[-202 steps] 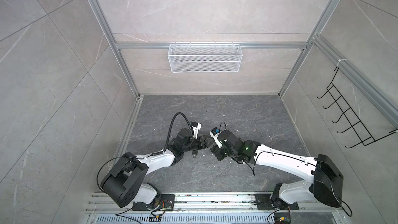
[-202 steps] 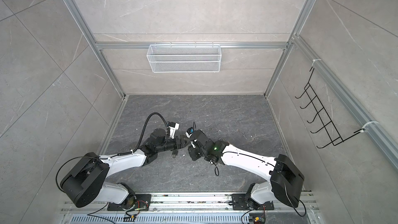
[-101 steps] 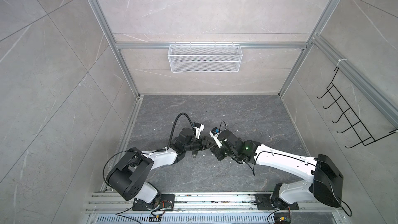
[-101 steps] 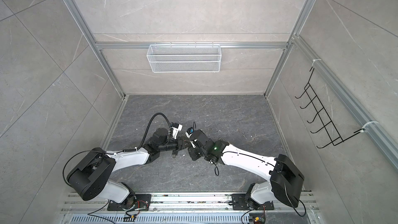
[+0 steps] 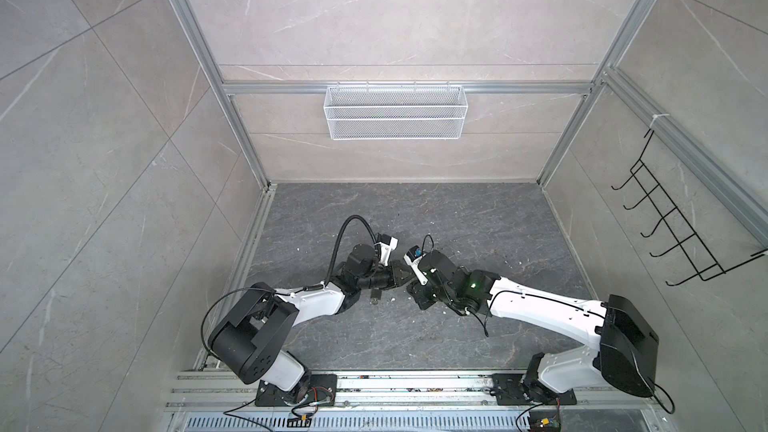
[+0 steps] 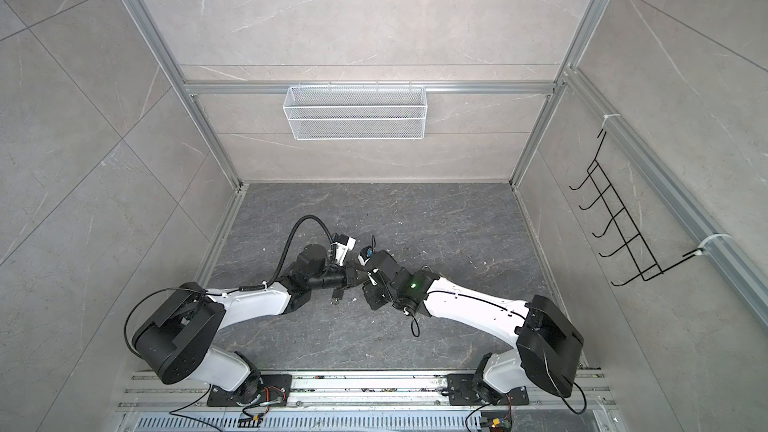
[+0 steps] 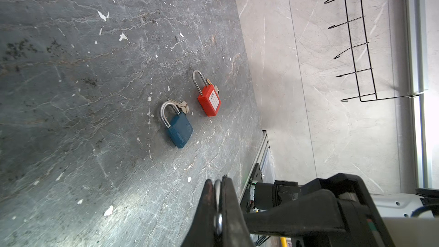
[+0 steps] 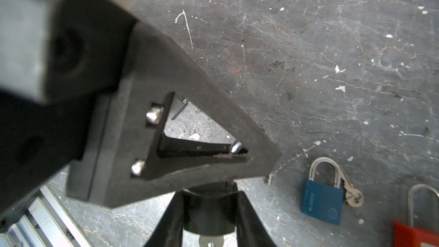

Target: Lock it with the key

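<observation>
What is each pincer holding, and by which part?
Left pincer pinches a thin silvery piece, a padlock's shackle, between its tips. Right pincer clamps a dark object's sides.

Blue padlock [image 7: 179,130], silver shackle. Red padlock [image 7: 210,102], white lined label. Dark grey floor [image 7: 71,91], pale veining, white flecks. White mesh basket [image 5: 395,112]. Black hook rack [image 7: 356,43].
</observation>
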`<state>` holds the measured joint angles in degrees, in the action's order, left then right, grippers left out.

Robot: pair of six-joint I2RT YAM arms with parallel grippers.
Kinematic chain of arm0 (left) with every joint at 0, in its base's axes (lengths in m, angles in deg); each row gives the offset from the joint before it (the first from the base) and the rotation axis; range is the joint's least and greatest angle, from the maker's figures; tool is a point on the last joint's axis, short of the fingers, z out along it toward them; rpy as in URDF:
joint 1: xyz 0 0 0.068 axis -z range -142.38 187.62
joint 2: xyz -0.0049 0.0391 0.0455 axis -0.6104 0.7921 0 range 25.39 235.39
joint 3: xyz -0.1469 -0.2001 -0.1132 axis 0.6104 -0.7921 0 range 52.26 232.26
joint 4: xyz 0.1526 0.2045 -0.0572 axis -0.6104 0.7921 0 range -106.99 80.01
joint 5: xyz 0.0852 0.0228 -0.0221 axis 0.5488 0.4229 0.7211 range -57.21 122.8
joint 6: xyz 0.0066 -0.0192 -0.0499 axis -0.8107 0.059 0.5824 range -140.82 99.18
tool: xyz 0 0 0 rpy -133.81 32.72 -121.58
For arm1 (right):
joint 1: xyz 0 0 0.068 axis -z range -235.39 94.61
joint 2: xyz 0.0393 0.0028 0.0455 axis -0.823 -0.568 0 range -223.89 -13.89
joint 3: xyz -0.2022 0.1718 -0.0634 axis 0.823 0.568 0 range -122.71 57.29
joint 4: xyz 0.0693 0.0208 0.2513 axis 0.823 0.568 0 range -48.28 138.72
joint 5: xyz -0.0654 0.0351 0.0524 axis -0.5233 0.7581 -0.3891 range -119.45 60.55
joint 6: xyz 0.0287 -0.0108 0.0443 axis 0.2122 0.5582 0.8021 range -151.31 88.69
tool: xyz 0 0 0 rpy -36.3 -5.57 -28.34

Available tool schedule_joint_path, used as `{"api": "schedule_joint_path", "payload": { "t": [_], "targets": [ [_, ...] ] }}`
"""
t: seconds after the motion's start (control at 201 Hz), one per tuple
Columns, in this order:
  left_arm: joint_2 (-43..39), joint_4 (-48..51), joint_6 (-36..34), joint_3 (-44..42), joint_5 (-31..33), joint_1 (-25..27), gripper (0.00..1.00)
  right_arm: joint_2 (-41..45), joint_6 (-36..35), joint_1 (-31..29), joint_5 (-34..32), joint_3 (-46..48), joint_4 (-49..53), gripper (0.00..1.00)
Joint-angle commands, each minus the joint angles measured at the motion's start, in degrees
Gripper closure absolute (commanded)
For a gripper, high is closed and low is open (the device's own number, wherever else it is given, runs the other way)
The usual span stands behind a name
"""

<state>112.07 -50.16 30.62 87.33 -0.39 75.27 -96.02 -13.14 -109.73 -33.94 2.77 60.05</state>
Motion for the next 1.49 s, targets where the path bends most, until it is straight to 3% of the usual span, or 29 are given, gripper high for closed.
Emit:
{"api": "schedule_joint_path", "payload": {
  "t": [0.0, 0.1, 0.229, 0.323, 0.403, 0.537, 0.677, 0.796, 0.901, 1.11, 1.264, 1.488],
  "targets": [
    [-0.10, -0.23, -0.64, 1.22, -1.18, 0.06, 1.00, -0.14, 0.50, 0.23, -3.45, -2.01, -1.92, 0.82],
    [-0.99, -0.11, -0.32, 1.36, -0.50, 0.08, 1.00, 0.34, 1.37, 0.59, -4.92, -1.43, -2.73, 0.79],
    [-4.36, 0.89, 0.82, 1.14, 4.00, 0.06, 1.00, 2.83, 2.79, 2.91, -4.95, 0.31, -3.65, 0.57],
    [-8.70, 3.44, 1.68, 1.49, 9.44, 0.08, 1.00, 7.15, 2.67, 5.61, 0.34, 3.68, -7.32, 0.42],
    [-13.22, 6.05, 3.76, 1.77, 16.54, 0.29, 1.00, 12.42, 2.33, 7.02, 4.08, 7.48, -11.94, 0.39],
    [-21.35, 4.50, 12.92, -0.29, 30.41, 1.26, 1.00, 24.58, 0.84, 7.58, -0.37, 15.18, -21.62, 0.41],
    [-26.51, -2.47, 18.04, -2.85, 36.20, 1.46, 1.00, 31.31, -2.86, 8.86, -4.97, 18.19, -25.70, 0.51],
    [-26.93, -1.72, 22.51, -0.43, 33.35, 1.21, 1.00, 32.01, -5.23, 11.73, 8.24, 15.33, -24.14, 0.52],
    [-24.98, -2.66, 25.63, 2.18, 31.35, 1.44, 1.00, 31.77, -7.35, 11.77, 13.00, 15.12, -27.73, 0.52],
    [-22.69, -8.05, 32.56, 2.01, 29.73, 1.55, 1.00, 29.40, -12.29, 11.80, 16.73, 12.57, -30.00, 0.60],
    [-24.25, -6.91, 33.10, 2.19, 29.18, 1.64, 1.00, 25.48, -13.54, 11.79, 17.33, 11.11, -32.36, 0.69],
    [-25.09, -5.48, 31.97, 2.48, 28.52, 1.72, 1.00, 18.70, -13.90, 11.81, 18.77, 8.71, -36.83, 0.70]
  ]
}}
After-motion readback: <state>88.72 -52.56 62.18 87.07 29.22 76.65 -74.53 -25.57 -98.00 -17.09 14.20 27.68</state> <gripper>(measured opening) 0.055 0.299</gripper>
